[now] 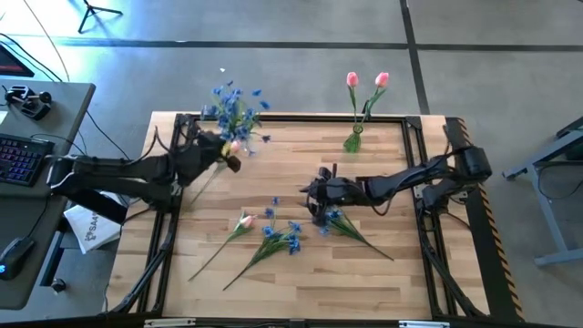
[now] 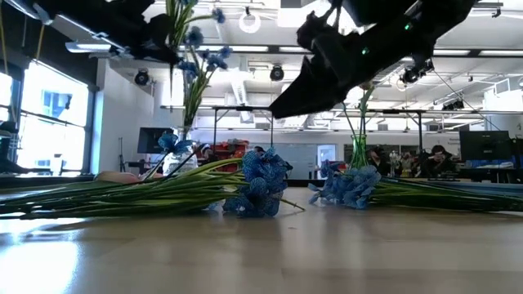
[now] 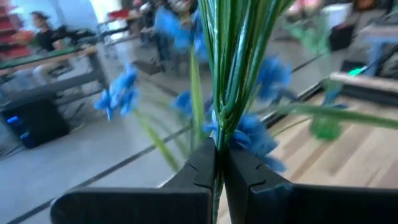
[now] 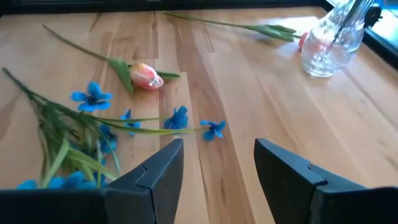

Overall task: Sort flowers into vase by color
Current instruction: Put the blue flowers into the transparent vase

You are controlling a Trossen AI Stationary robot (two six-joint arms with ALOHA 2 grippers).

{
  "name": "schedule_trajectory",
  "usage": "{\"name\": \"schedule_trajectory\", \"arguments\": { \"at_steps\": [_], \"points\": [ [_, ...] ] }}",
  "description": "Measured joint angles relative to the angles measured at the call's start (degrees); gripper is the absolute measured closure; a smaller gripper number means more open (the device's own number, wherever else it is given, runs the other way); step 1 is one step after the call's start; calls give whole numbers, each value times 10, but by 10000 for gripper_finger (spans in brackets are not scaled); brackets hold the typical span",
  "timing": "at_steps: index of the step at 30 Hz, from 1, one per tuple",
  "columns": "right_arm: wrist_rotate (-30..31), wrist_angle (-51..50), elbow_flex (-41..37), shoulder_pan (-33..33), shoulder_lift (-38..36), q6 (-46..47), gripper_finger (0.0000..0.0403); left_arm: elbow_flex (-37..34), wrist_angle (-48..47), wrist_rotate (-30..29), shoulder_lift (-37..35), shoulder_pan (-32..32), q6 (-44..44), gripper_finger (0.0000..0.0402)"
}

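Observation:
My left gripper (image 1: 230,157) is shut on a blue flower (image 1: 239,105), lifted above the table's far left part, over a clear glass vase (image 4: 329,34). My right gripper (image 1: 317,208) hangs open over the table's middle, just above a blue flower (image 1: 344,224) lying flat. More blue flowers (image 1: 282,237) and a pink tulip (image 1: 244,221) lie flat toward the near edge. Another pink tulip (image 4: 305,40) lies by the clear vase. Two pink tulips (image 1: 366,82) stand in a green vase (image 1: 353,141) at the far edge. My left gripper pinches the blue flower's bundle of thin green stems (image 3: 219,134) between its two fingers, well below the blossoms. The fingers come level from the table's left and lie across the stems. The flower is lifted and roughly upright, blossoms above the fingers, stems (image 2: 189,102) hanging down toward the clear vase.
The wooden table (image 1: 401,282) has a dark raised frame along its edges. A desk with a keyboard (image 1: 20,155) stands left of it. Bare wood lies along the near edge and in the right part. People sit far off in the room behind.

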Motion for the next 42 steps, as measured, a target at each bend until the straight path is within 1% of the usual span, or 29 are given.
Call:
{"name": "schedule_trajectory", "arguments": {
  "at_steps": [4,6,8,11,15,19,26,30,34,37,42],
  "points": [
    [35,-74,0,18,-51,-3,211,0,64,78,19,58,26,401],
    [63,-112,0,30,-78,-3,211,0,77,104,32,80,28,401],
    [90,-145,0,43,-100,2,211,0,85,117,47,98,29,401],
    [119,-183,0,59,-128,13,211,0,85,118,61,120,29,401],
    [148,-195,0,73,-142,21,211,0,78,121,68,141,25,401],
    [152,-195,0,76,-142,23,211,0,66,134,73,162,-5,401],
    [153,-195,0,76,-142,30,211,0,63,138,94,180,-19,388],
    [153,-195,0,76,-142,32,211,0,46,161,102,183,-37,373],
    [153,-195,0,76,-142,32,211,0,10,178,96,183,-54,341],
    [153,-195,0,76,-142,32,211,24,-70,193,89,187,-69,312],
    [153,-195,0,76,-142,32,211,90,-220,228,88,205,-82,271]
  ]
}}
